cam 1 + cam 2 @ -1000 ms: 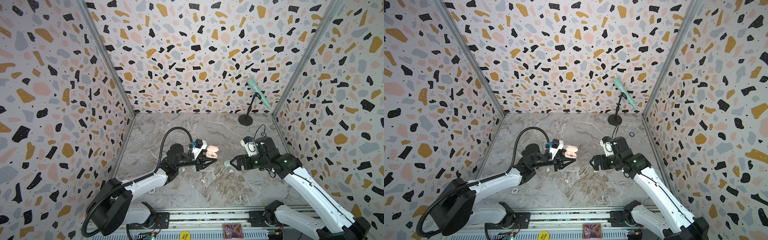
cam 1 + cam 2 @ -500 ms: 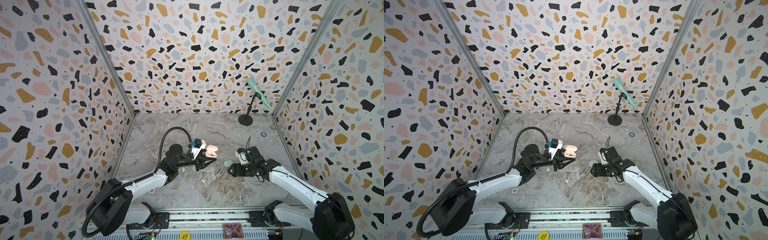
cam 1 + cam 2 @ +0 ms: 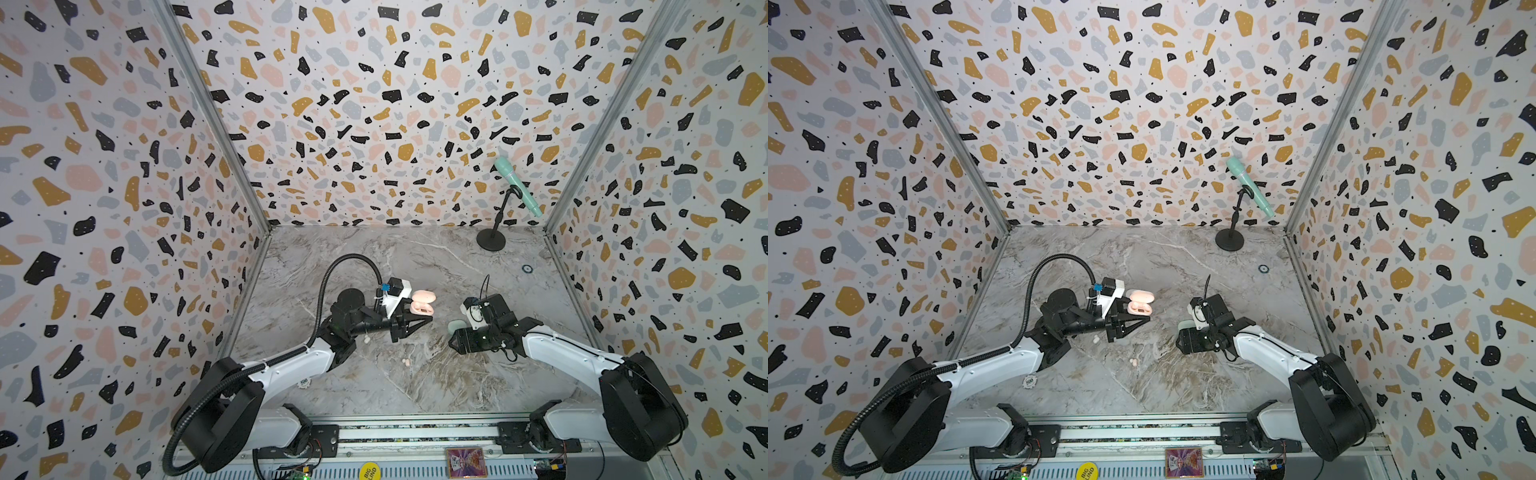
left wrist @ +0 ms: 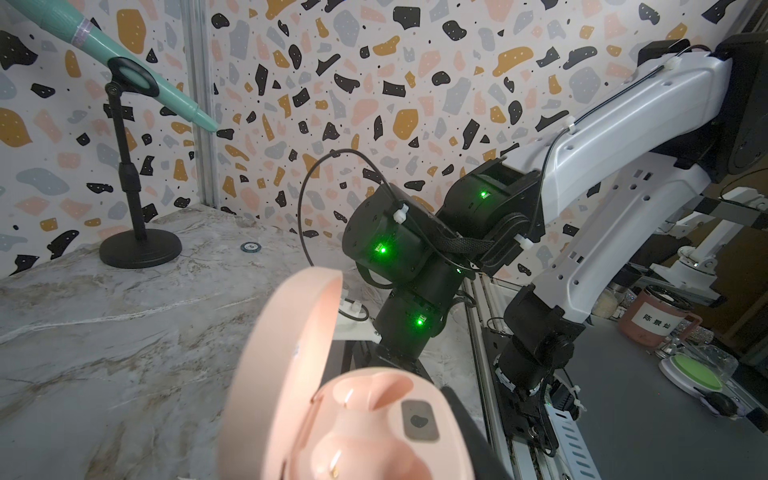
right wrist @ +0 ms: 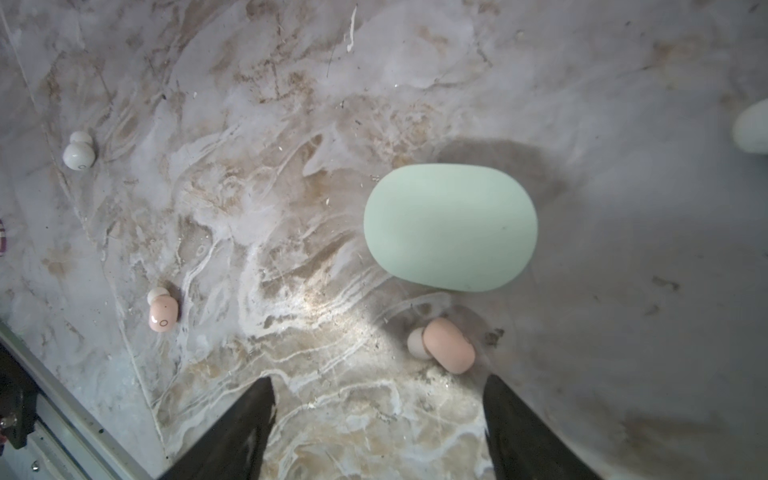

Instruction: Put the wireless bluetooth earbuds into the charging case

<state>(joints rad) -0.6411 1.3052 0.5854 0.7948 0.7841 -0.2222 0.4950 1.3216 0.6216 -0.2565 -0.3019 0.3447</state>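
My left gripper is clamped on the pink charging case. It holds the case clear of the marble table, lid swung up and both sockets showing. My right gripper hangs low over the table with its jaws spread wide, gripping nothing. One pink earbud lies on the table just ahead of the right gripper's fingers, closer to one of them and touching neither. Just beyond it sits the mint case, lid down. A second pink earbud and a white earbud lie well off to one side.

I count two pink earbuds, one white one and two cases. A pale rounded shape is cut off at the edge of the right wrist view, and I cannot tell what it is.
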